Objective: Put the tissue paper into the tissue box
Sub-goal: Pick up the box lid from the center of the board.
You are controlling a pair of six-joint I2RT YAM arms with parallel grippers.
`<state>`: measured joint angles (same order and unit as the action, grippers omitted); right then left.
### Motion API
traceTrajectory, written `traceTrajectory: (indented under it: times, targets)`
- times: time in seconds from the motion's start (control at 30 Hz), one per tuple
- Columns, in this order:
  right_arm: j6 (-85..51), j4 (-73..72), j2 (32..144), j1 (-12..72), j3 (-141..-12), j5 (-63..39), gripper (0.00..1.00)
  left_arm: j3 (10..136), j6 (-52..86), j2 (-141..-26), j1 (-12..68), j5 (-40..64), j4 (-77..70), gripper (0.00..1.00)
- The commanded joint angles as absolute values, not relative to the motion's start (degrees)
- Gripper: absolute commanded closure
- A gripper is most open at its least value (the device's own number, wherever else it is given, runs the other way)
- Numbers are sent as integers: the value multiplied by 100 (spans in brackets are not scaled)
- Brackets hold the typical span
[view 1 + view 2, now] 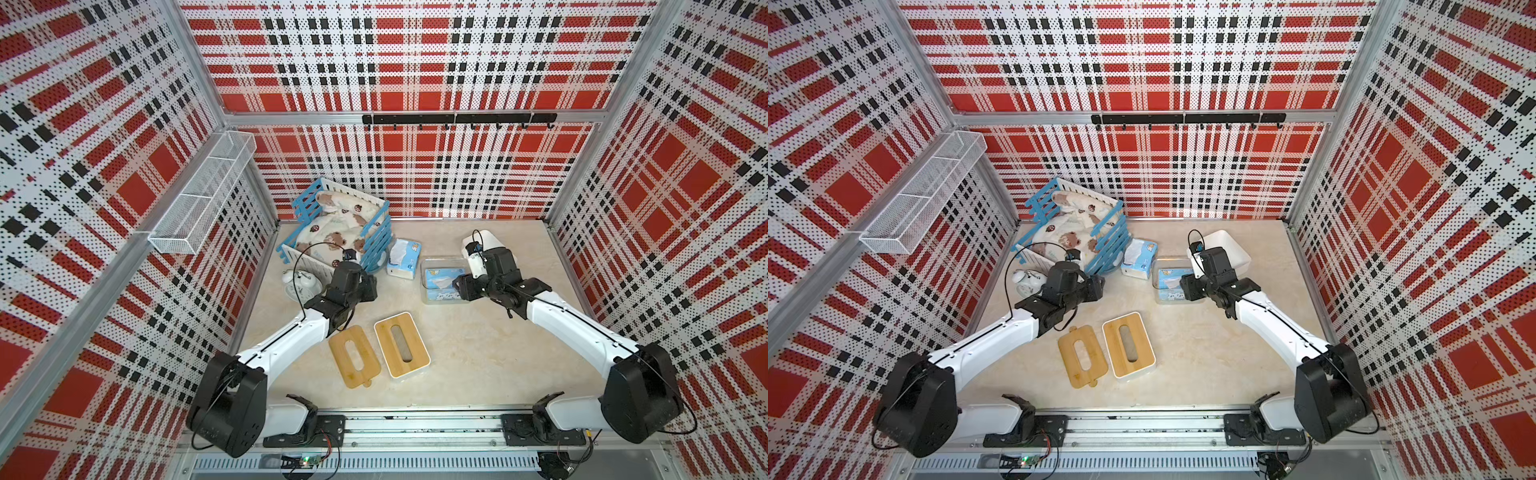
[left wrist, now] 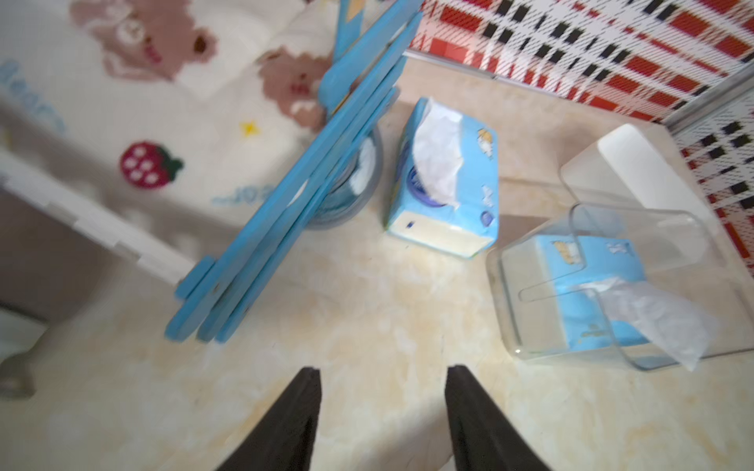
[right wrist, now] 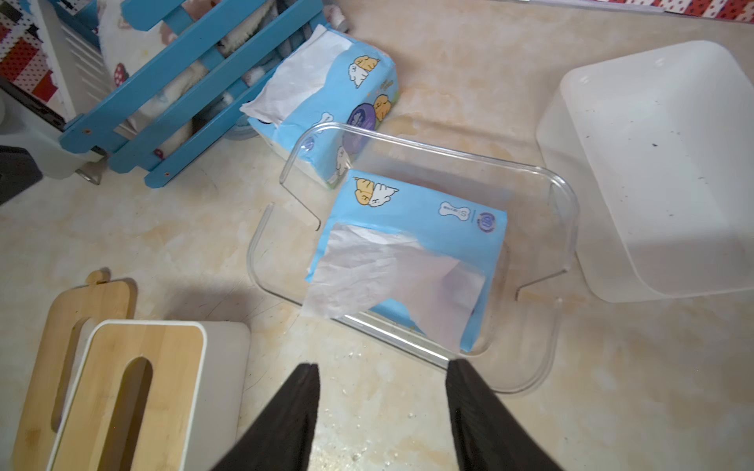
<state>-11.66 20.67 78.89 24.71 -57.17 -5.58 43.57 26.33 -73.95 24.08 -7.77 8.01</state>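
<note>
One light-blue tissue paper pack (image 3: 424,220) lies inside a clear tissue box (image 3: 567,195), a white sheet hanging from it; both top views show it (image 1: 440,279) (image 1: 1173,282). Another tissue paper pack (image 1: 404,257) (image 2: 449,171) lies on the table beside the blue crate. My right gripper (image 3: 381,365) is open and empty, one fingertip at the clear box's near rim. My left gripper (image 2: 381,369) is open and empty over bare table, short of the loose pack. An open white box (image 3: 653,163) stands beyond the clear one.
A blue slatted crate (image 1: 376,241) with a bear-print cloth stands at the back left, an alarm clock (image 1: 301,284) beside it. Near the front sit a white box with a bamboo lid (image 1: 402,350) and a loose bamboo lid (image 1: 353,360). A wire basket (image 1: 203,195) hangs on the left wall.
</note>
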Motion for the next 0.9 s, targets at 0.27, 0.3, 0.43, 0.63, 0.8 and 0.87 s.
traceTrajectory:
  times: [0.27, 0.3, 0.43, 0.63, 0.8, 0.87]
  targets:
    - [-1099, 1591, 7726, 2488, -5609, -905, 42, 3630, 4661, -6705, 2830, -1969, 2638, 28]
    - [-1099, 1546, 7717, 2487, -5584, -938, 42, 3577, 4770, -6681, 2871, -1969, 2727, 27]
    - [-1107, 1378, 7734, 2487, -5515, -1104, 42, 3314, 5165, -6517, 2936, -1962, 3128, 25]
    - [-1107, 1213, 7793, 2491, -5419, -1217, 42, 3039, 5581, -6462, 3125, -1698, 3476, 29]
    - [-1101, 1161, 7857, 2488, -5388, -1231, 42, 3133, 5800, -6541, 3282, -1834, 3872, 34]
    - [-1091, 1166, 7860, 2487, -5379, -1230, 42, 3163, 5904, -6517, 3288, -1882, 4056, 35]
